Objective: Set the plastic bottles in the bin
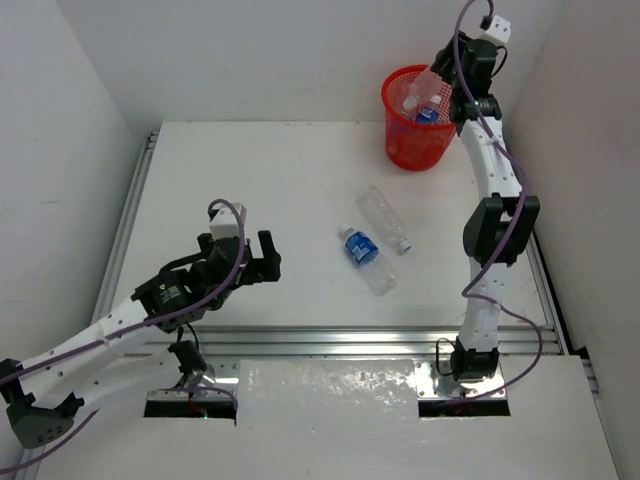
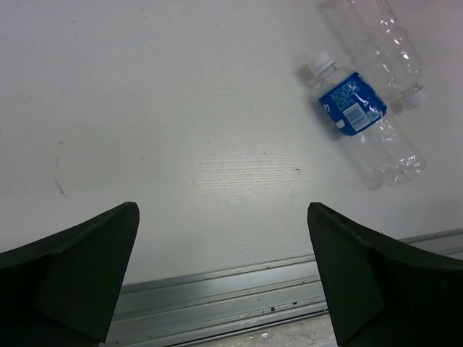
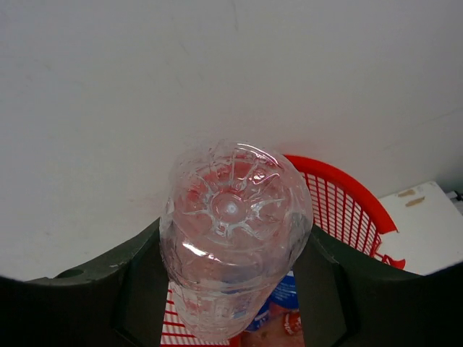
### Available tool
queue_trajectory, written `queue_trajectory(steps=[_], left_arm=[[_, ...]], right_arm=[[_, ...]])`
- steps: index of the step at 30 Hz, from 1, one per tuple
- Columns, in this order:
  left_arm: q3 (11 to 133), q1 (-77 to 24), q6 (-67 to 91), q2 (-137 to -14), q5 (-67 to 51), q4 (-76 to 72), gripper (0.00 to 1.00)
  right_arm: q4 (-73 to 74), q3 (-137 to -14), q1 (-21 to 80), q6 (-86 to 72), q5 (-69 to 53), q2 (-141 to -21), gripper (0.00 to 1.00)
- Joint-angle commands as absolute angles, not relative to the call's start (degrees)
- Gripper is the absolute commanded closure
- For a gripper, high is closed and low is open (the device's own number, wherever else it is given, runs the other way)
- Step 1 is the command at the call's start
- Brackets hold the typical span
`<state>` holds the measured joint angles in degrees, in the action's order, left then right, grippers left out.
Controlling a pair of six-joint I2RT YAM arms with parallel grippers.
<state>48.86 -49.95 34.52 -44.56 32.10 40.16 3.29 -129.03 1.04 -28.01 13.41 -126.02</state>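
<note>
One clear bottle (image 3: 233, 238), base up toward the wrist camera, pinched in the right gripper (image 1: 447, 92) over the red bin (image 1: 403, 145), far right of the table (image 1: 250, 170). Blue-labelled bottle (image 1: 364, 257) and plain bottle (image 1: 385, 218) lie just beside each other mid-table. Left gripper (image 2: 222, 208) spread wide, empty, above bare table.

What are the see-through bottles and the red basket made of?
The blue-label bottle, the plain bottle and the held bottle in the right pincer look like thin clear plastic: things show through them, and their walls are ribbed and shiny. The red bin looks like stiff smooth plastic, moulded as a lattice with gaps. That is only by looks.
</note>
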Motion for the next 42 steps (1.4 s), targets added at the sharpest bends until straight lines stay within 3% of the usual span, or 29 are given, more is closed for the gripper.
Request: queue_trajectory(steps=[1, 2, 3, 4, 5, 8, 15, 19, 24, 30, 38, 42], left_arm=[[49.92, -50.45, 33.31, -45.35, 32.26, 39.73, 0.00], [49.92, -50.45, 33.14, -45.79, 31.99, 39.64, 0.00], [49.83, -50.45, 32.96, -45.88, 31.73, 39.55, 0.00], [49.83, -50.45, 32.96, -45.97, 31.55, 39.46, 0.00], [49.75, -50.45, 32.87, -45.97, 31.38, 39.38, 0.00], [49.57, -50.45, 32.70, -45.62, 30.76, 39.11, 0.00], [49.13, -50.36, 34.88, -46.13, 30.15, 36.92, 0.00], [47.20, -50.45, 40.67, -51.40, 23.58, 26.67, 0.00], [54.99, -51.15, 48.59, -68.97, 19.51, 21.71, 0.00], [68.45, -53.52, 55.01, -88.39, 24.96, 23.20, 0.00], [91.73, -55.81, 62.22, -113.78, 28.22, 34.44, 0.02], [93.61, -55.99, 63.28, -118.56, 26.46, 33.93, 0.04]], right_arm=[[0.35, -132.01, 0.26, -26.89, 12.22, -127.88, 0.86], [-0.52, -131.66, 0.26, -26.98, 9.00, -128.32, 0.58], [-1.14, -131.66, 0.26, -27.07, 7.31, -128.84, 0.37], [-1.14, -132.10, 0.26, -27.59, 5.99, -129.02, 0.22], [-0.71, -132.80, 0.26, -27.95, 3.89, -129.37, 0.11], [2.28, -135.87, 0.26, -28.13, 2.38, -129.12, 0.01], [8.77, -134.56, 0.35, -24.00, 6.41, -120.07, 0.01], [15.63, -129.66, 1.22, -25.75, 4.50, -111.12, 0.01], [25.48, -107.71, 9.37, -22.33, 4.65, -93.13, 0.01], [20.13, -71.66, 11.87, -24.52, 8.44, -72.27, 0.01], [28.56, -62.23, 11.25, -24.52, 14.41, -57.93, 0.01], [31.46, -62.75, 10.99, -24.26, 13.72, -56.43, 0.01]])
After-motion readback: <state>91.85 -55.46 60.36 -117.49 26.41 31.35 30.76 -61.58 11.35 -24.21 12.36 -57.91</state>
